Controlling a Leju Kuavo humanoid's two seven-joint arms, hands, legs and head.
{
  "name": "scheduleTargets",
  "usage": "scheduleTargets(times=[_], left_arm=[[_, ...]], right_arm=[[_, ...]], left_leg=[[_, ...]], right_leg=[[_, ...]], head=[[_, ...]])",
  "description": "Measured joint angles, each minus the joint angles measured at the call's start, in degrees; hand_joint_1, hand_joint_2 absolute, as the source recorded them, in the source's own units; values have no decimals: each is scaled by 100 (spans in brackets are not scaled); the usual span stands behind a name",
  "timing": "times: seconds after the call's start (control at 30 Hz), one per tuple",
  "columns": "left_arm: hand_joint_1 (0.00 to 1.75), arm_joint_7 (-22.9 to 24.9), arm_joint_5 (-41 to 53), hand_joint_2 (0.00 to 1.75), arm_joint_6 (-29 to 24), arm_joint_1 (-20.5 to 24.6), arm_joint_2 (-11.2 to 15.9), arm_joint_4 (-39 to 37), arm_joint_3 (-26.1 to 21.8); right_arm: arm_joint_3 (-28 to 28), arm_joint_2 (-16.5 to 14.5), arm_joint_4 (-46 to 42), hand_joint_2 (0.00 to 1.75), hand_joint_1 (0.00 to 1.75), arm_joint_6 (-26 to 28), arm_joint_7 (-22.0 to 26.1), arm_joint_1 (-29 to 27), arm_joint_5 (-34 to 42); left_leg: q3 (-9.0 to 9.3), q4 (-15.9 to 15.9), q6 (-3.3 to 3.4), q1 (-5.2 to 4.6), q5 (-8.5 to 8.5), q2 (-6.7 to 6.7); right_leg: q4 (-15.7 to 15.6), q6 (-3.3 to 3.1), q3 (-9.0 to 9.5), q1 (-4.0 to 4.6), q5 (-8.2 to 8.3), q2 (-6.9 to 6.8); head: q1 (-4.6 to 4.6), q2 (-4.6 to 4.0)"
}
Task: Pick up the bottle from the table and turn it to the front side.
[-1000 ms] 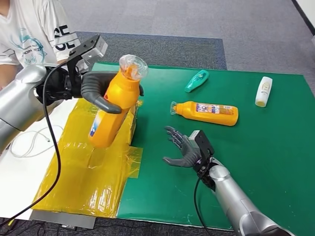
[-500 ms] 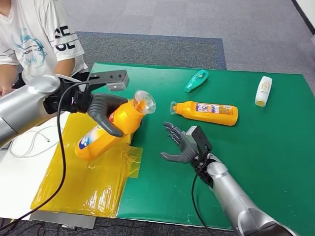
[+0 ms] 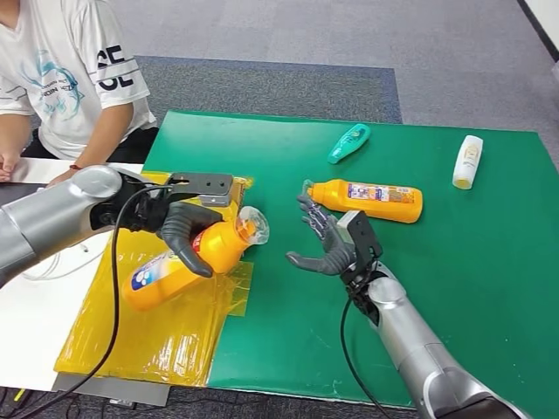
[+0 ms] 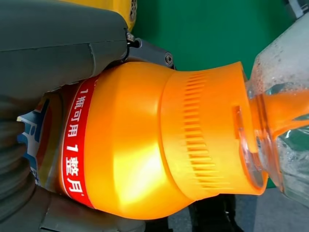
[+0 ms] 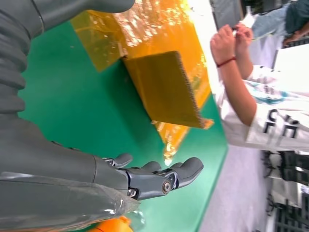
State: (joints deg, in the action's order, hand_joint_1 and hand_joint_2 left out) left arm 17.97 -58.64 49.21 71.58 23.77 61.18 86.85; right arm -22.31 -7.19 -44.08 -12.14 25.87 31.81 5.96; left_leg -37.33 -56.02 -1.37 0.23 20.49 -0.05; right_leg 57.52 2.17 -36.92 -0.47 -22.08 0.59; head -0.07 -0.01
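My left hand (image 3: 182, 230) grips an orange bottle (image 3: 184, 258) with a clear cap, lying almost level just above the yellow taped sheet (image 3: 171, 332), cap toward the green mat. Its blue and red label faces up in the head view; the left wrist view shows the bottle's (image 4: 156, 145) red label band with my left hand (image 4: 54, 53) wrapped around it. My right hand (image 3: 324, 249) is over the green mat (image 3: 461, 262) with fingers spread and nothing in it, shown also as my right hand (image 5: 109, 174) in the right wrist view. A second orange bottle (image 3: 366, 201) lies on the mat beyond it.
A teal bottle (image 3: 349, 142) and a white bottle (image 3: 468, 161) lie at the far side of the mat. A person in a white shirt (image 3: 65, 70) sits at the far left corner, arm (image 5: 233, 82) near the yellow sheet. A white cable (image 3: 59, 257) lies on the white surface.
My left hand has lowered the orange bottle and tipped it from nearly upright to almost level over the yellow sheet. My right hand rose slightly toward the second orange bottle.
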Motion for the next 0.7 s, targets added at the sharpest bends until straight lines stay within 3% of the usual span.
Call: scheduleTargets(times=[0.13, 0.33, 0.47, 0.7], left_arm=[[175, -7, 259, 175, -56, -4, -1, 0, 51], [175, -279, 1646, 175, -273, -25, -65, -55, 60], [175, -648, 3074, 175, -433, -25, -212, -182, 60], [175, -1001, 3968, 175, -558, -29, -478, -448, 60]], right_arm=[[60, 34, -189, 175, 0, 78, -8, -18, 43], [179, 144, -610, 175, 0, 146, -38, -168, 101], [262, 203, -833, 175, 0, 188, -49, -290, 79], [345, 246, -1021, 175, 0, 179, -59, -386, -9]], left_leg=[[0, 0, 0, 0, 0, 0], [0, 0, 0, 0, 0, 0], [-1, -1, 0, 0, 0, 0], [-3, -1, 0, 0, 0, 0]], right_leg=[[0, 0, 0, 0, 0, 0], [-1, 0, -2, 0, 0, 0], [-1, 0, -3, -1, 1, 0], [-1, 0, -3, -1, 1, 0]], head=[[1, -1], [1, -1], [0, -1], [1, -1]])
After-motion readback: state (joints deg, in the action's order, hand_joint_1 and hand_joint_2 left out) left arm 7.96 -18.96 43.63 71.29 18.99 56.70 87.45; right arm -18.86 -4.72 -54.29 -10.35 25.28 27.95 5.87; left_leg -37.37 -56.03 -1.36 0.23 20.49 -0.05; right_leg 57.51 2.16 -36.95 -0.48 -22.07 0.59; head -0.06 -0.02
